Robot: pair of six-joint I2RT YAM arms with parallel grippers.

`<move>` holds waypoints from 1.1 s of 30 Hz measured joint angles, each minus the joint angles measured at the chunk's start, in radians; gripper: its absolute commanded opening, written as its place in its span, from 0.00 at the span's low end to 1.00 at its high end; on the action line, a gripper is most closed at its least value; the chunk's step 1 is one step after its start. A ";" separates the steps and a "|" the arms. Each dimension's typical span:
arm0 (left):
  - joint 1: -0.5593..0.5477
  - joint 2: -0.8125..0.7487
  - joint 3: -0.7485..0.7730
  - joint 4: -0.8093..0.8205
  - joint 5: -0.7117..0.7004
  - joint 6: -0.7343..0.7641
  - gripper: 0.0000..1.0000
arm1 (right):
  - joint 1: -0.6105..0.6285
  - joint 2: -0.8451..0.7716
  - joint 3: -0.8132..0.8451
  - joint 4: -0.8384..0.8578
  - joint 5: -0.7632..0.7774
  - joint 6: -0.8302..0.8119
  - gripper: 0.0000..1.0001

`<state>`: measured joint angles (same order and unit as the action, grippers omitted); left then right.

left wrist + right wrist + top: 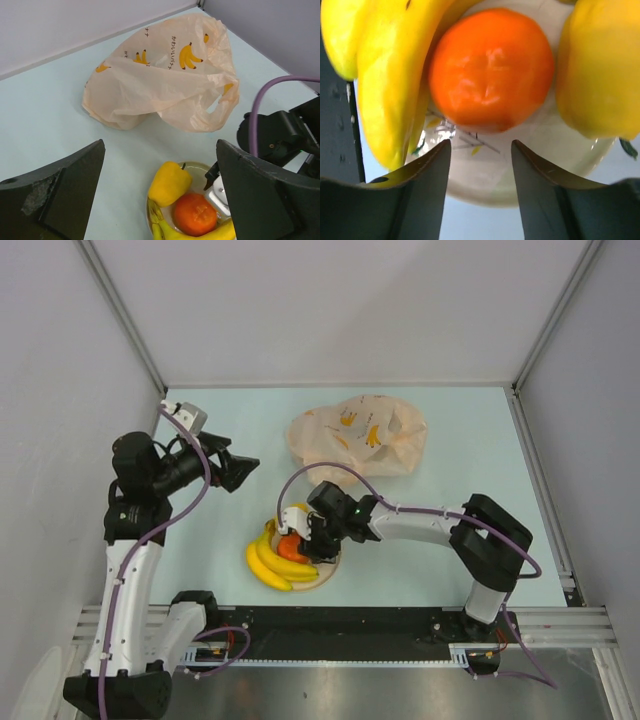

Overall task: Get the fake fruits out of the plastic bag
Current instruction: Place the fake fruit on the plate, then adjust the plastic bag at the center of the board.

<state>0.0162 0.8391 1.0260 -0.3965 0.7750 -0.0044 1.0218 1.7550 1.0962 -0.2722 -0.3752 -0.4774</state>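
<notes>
The peach plastic bag [355,435] with banana prints lies crumpled and slack at the back of the table [160,75]. Three fake fruits lie on a cream plate [326,579]: a yellow banana bunch [272,562], a small orange ball [291,547] and a yellow pepper-shaped piece [298,510]. My right gripper [301,536] hovers low over the plate, open. Its view shows the orange ball [490,67] just beyond the fingertips, between the bananas [380,75] and the pepper [600,70], with nothing between the jaws. My left gripper [236,470] hangs open left of the bag, above the table.
The left wrist view looks down on the plate [199,168], the pepper [169,182], the orange ball [196,214] and the right arm's wrist [275,137]. Grey walls close in the table on three sides.
</notes>
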 measured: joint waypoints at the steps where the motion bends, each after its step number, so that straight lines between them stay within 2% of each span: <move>1: 0.000 0.003 0.000 0.000 -0.008 -0.002 1.00 | -0.001 -0.008 0.000 -0.019 0.003 -0.010 0.66; 4: 0.000 0.021 0.000 -0.002 -0.031 -0.013 1.00 | -0.006 -0.093 -0.001 -0.108 -0.002 -0.053 0.78; 10: -0.034 0.075 0.003 -0.002 -0.044 -0.014 1.00 | -0.010 -0.467 0.030 -0.284 -0.024 -0.119 0.82; 13: -0.122 0.099 0.013 -0.010 -0.049 0.012 1.00 | -0.039 -0.610 0.063 -0.321 -0.004 -0.103 0.85; 16: -0.261 0.140 0.046 -0.023 -0.050 0.076 1.00 | -0.195 -0.692 0.095 -0.315 0.044 -0.042 0.89; 20: -0.411 0.211 0.101 -0.037 -0.086 0.175 1.00 | -0.436 -0.644 0.151 -0.249 0.108 0.053 0.88; 23: -0.526 0.325 0.198 -0.053 -0.127 0.276 1.00 | -0.557 -0.553 0.162 -0.188 0.143 0.103 0.88; 26: -0.621 0.442 0.289 -0.059 -0.176 0.368 1.00 | -0.634 -0.435 0.162 -0.136 0.195 0.135 0.90; 28: -0.678 0.504 0.323 -0.058 -0.217 0.426 1.00 | -0.663 -0.367 0.161 -0.102 0.238 0.141 0.94; 33: -0.848 0.583 0.273 0.011 -0.399 0.586 1.00 | -0.703 -0.270 0.161 -0.021 0.343 0.126 0.98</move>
<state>-0.8322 1.4223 1.2991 -0.3855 0.3756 0.5816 0.3187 1.4849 1.2572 -0.2935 -0.0322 -0.3519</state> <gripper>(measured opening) 0.996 0.970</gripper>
